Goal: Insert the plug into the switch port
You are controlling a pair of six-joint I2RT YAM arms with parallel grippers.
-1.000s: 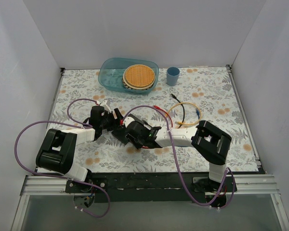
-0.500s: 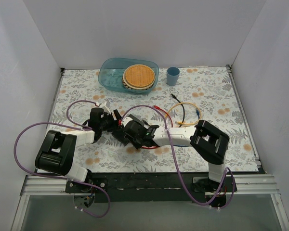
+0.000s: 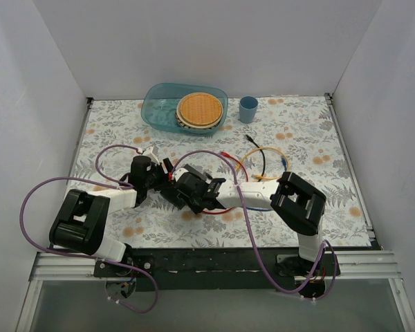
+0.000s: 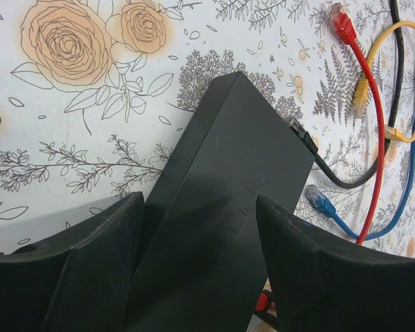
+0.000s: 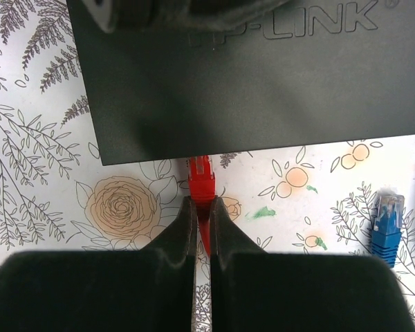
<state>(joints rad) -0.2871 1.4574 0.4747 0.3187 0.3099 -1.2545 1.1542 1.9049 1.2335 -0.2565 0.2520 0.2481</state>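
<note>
The switch (image 4: pixel 221 159), a flat matte-black box, lies on the floral mat between my two grippers; in the top view only a small part of it (image 3: pixel 169 195) shows. My left gripper (image 4: pixel 200 200) straddles its near end, with a finger (image 4: pixel 97 263) on each side against it. My right gripper (image 5: pixel 202 204) is shut on the red plug (image 5: pixel 201 178). The plug's tip is at the switch's long edge (image 5: pixel 263 83), just under its rim. The sockets themselves are hidden.
A blue plug (image 5: pixel 386 214) lies on the mat to the right of the red one. Black, blue, yellow and red cables (image 4: pixel 373 138) loop beyond the switch. A teal basin (image 3: pixel 159 104) holding a wicker plate (image 3: pixel 199 109) and a blue cup (image 3: pixel 247 108) stand at the back.
My right gripper has stayed in place, holding the red plug at the switch's edge. My left gripper has shifted slightly with the switch.
</note>
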